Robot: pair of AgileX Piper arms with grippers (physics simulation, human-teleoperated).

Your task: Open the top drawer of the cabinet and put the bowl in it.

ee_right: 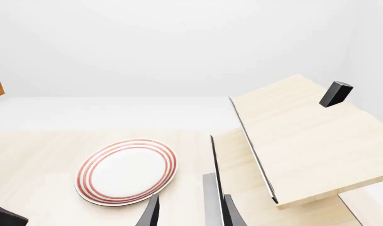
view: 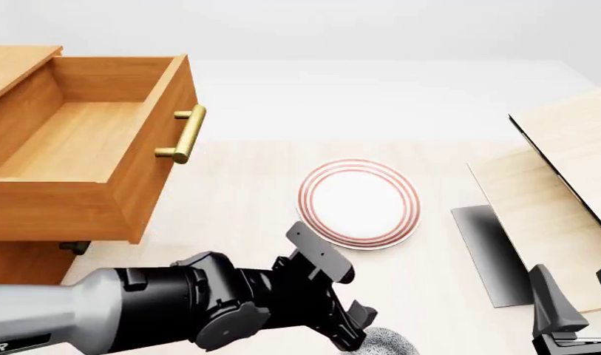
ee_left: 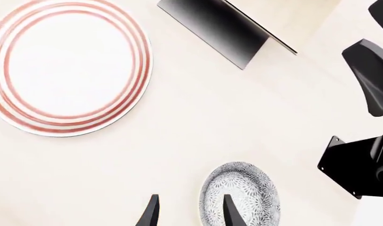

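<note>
Left gripper (ee_left: 190, 212) fingers spread, one tip over my view of the bowl (ee_left: 241, 190), nothing held | bowl cut off at frame edge, on table (view: 250, 192) | top drawer (view: 83, 148) pulled open | right gripper (ee_right: 190, 212) parted, empty.

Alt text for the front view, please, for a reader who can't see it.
The left arm's gripper reaches down over the speckled bowl at the bottom edge. The cabinet at left has its top drawer pulled open and empty. A red-ringed plate lies mid-table, pale wood panels at right.
</note>
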